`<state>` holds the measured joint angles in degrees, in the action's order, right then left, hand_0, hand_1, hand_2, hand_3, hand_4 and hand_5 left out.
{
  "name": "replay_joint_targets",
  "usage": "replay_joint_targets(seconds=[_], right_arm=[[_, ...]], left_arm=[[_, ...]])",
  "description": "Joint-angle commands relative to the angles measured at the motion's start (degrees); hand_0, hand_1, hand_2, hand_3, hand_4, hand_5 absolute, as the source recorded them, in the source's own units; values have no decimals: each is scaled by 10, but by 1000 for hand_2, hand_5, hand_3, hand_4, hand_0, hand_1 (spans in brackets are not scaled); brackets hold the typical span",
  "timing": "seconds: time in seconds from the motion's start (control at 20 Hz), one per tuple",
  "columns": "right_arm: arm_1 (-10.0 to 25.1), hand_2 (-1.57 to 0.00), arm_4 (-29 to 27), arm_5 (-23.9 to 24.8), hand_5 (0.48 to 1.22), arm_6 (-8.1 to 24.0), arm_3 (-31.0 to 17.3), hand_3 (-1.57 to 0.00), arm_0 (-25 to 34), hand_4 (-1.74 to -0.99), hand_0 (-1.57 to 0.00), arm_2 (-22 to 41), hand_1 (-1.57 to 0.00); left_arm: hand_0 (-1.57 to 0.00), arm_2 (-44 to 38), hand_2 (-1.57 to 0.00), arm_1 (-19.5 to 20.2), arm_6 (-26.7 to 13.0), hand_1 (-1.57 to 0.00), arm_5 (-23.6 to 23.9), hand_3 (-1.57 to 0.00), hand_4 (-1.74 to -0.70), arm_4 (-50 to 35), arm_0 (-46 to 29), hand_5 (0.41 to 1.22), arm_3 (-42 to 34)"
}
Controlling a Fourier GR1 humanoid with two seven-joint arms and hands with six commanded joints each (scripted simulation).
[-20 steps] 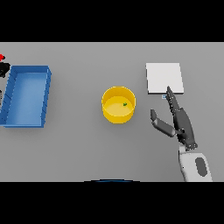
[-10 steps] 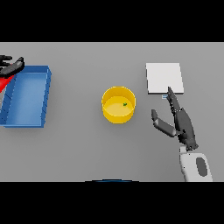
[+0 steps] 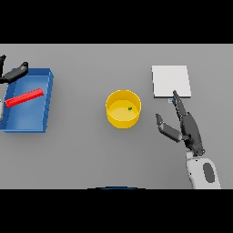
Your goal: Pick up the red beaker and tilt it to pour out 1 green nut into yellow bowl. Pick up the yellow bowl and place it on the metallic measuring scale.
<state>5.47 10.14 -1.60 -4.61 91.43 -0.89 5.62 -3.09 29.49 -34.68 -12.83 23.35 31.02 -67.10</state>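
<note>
The red beaker (image 3: 25, 98) lies on its side in the blue tray (image 3: 45, 109), left hand (image 3: 13, 73) spread just above. The yellow bowl (image 3: 123, 108) holds a green nut (image 3: 129, 108) mid-bench; right hand (image 3: 184, 125), fingers wide, sits beside it below the metallic scale (image 3: 170, 81).

red beaker (image 3: 25, 98): went from a sliver at the left edge, gripped, to lying on its side inside the blue tray (image 3: 47, 98), slanted, clear of the fingers. left hand (image 3: 13, 73): let go and spread open above the tray's far left corner. right hand (image 3: 184, 126): edged slightly toward the yellow bowl (image 3: 123, 108), fingertips drawn back a little from the metallic measuring scale (image 3: 170, 81).
</note>
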Motion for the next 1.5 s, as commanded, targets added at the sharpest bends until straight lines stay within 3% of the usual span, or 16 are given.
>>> replay_joint_targets(seconds=[0.0, 0.15, 0.2, 0.25, 0.35, 0.45, 0.5, 0.7, 1.15, 1.45], right_arm=[[3, 1, 5, 2, 704, 15, 0, 1, 11, -1277, 1, 0, 1], [22, 1, 68, 21, 662, 41, 13, 1, 28, -1222, 1, 23, 1], [31, 1, 67, 4, 663, 39, 7, 1, 49, -1190, 1, 28, 1], [44, 1, 65, -17, 672, 17, 6, 1, 59, -1167, -13, 35, 1], [67, 1, 71, -57, 683, 9, -8, 1, 97, -1202, -8, 52, 1], [94, 1, 112, -81, 666, 5, -20, 1, 134, -1254, -5, 83, 1], [102, 1, 137, -89, 656, 21, -29, 1, 152, -1260, -3, 100, 1], [148, 1, 217, -125, 620, 6, -47, 1, 209, -1230, -1, 159, 1], [169, 1, 282, -210, 641, -30, -112, 1, 317, -1210, 1, 246, 1], [158, 1, 308, -214, 656, -56, -166, 1, 348, -1228, 1, 279, 1]], left_arm=[[-53, -1, -40, -4, 2, -45, 8, -25, -730, 0, -4, 661, -6], [-27, -5, -20, -9, 4, -22, 19, -12, -718, -3, -1, 675, -13], [-21, -7, -16, -9, 6, -18, 21, -9, -716, -6, -7, 682, -21], [-17, -9, -12, -8, 10, -14, 22, -7, -720, -7, -7, 685, -21], [-10, -6, -8, -18, 12, -9, 26, -4, -726, -8, -3, 700, -21], [-6, -9, -5, -18, 14, -5, 28, -2, -738, -10, -5, 709, -20], [-5, -9, -3, -15, 18, -4, 26, -2, -739, -10, -8, 709, -22], [-1, -12, -1, -15, 22, -1, 22, 0, -747, -17, -19, 711, -37], [1, -21, 1, -19, 34, 1, 24, 1, -766, -29, -21, 721, -31], [1, -27, 1, -19, 39, 1, 24, 1, -791, -35, -16, 729, -28]])
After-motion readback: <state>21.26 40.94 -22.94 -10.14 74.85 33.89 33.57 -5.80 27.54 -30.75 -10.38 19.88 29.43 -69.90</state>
